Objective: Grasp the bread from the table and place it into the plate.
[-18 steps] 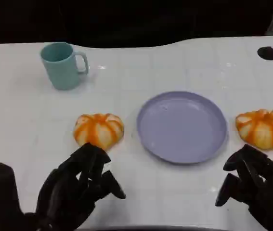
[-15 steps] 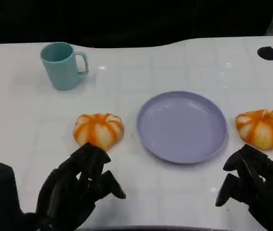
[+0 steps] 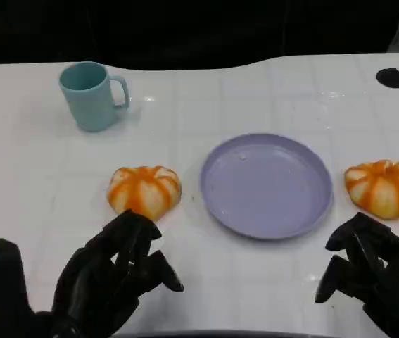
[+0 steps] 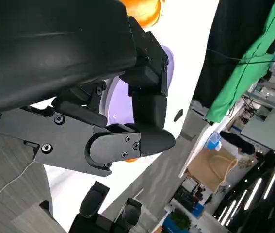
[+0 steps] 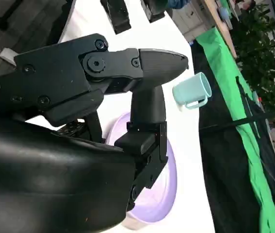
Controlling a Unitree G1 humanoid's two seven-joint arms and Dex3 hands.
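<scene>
Hovering low over the near edge of the white worktop (image 3: 255, 84), my left robot hand (image 3: 111, 278) has its fingers nearly closed and holds nothing, just short of the orange-striped round bread roll (image 3: 144, 190). My right robot hand (image 3: 371, 274) is likewise empty with fingers nearly closed, near a second orange-striped roll (image 3: 383, 186). Between the rolls lies the round lavender plastic plate (image 3: 266, 186). A teal ceramic mug (image 3: 90, 95) stands farther back.
</scene>
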